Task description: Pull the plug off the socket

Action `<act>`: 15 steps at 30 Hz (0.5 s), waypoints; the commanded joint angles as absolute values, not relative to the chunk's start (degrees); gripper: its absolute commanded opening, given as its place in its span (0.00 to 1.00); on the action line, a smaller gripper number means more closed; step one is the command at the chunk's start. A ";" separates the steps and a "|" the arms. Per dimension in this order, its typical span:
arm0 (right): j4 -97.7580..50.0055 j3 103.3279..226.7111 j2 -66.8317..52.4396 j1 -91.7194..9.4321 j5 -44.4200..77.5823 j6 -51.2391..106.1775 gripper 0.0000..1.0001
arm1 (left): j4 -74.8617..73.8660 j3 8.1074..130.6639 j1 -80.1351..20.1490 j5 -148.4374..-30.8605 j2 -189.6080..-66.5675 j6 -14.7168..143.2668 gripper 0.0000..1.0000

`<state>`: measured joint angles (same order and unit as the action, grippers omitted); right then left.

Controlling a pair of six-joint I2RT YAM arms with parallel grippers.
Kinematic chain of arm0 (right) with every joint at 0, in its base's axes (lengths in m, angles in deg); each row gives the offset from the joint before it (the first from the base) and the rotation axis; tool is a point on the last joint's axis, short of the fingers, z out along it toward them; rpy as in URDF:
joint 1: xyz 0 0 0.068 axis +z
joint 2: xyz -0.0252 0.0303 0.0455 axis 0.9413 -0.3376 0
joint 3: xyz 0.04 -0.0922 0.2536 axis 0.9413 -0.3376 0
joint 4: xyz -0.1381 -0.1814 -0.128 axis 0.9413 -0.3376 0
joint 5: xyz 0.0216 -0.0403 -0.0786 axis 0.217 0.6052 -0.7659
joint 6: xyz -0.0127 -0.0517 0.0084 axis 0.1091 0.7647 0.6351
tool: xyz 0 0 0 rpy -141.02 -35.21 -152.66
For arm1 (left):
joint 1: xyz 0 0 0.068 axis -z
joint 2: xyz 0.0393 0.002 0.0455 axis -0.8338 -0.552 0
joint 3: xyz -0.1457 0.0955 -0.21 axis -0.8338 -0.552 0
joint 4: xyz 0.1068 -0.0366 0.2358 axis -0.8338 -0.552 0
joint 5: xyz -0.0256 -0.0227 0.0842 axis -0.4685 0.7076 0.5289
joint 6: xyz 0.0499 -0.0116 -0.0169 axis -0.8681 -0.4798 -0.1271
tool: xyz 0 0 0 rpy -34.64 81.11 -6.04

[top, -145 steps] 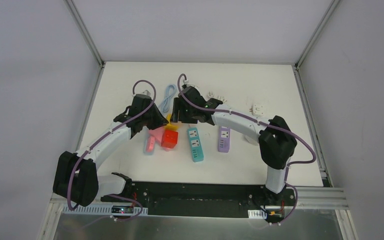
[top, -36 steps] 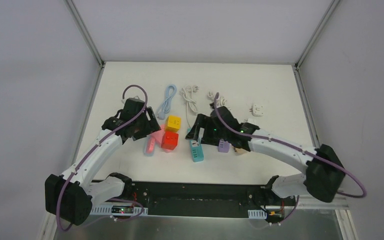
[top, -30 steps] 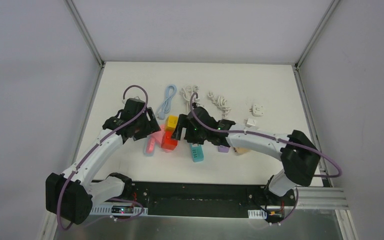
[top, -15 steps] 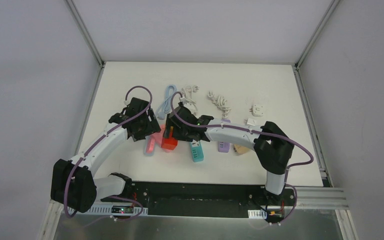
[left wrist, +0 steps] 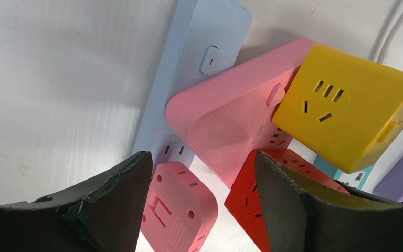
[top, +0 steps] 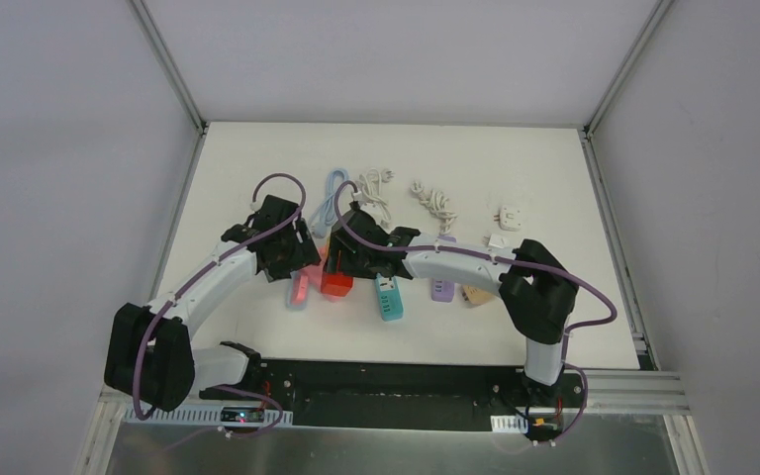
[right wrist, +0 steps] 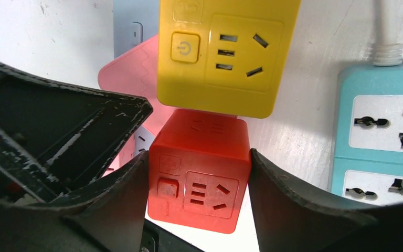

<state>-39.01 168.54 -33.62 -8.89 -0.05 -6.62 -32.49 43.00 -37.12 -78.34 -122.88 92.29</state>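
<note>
Right wrist view: right pincer point(right wrist: 198, 155) part-open, red cube point(right wrist: 199, 181) between its jaws, likely for pulling free; grip unclear. Left pincer point(left wrist: 202, 157) open, empty.

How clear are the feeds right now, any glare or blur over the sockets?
Left wrist: yellow cube and pink block sharp, no glare; dark fingers block the lower frame. Right wrist: red cube crisp, slots legible. Top external: even light, but the right arm overlaps the cubes.
</note>
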 commanded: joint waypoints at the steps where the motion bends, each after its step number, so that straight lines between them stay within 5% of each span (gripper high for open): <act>1: -41.74 166.91 -31.19 -8.92 -0.92 -2.79 0.43 | -29.35 41.24 -37.79 -81.29 -123.87 92.32 0.71; 7: -40.86 167.03 -32.54 -8.84 0.57 -4.61 0.72 | -30.22 40.25 -37.86 -79.62 -124.90 92.58 0.70; 12: -41.10 167.92 -33.69 -8.87 1.93 -5.61 0.72 | -31.33 40.01 -37.86 -77.28 -125.18 92.75 0.69; 15: -41.28 168.42 -33.76 -8.88 2.84 -6.03 0.60 | -31.96 39.80 -37.86 -76.43 -125.36 92.81 0.68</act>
<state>-38.37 167.88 -33.55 -8.91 1.48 -6.14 -30.06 41.31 -37.12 -79.45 -124.54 92.40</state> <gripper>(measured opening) 0.683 0.686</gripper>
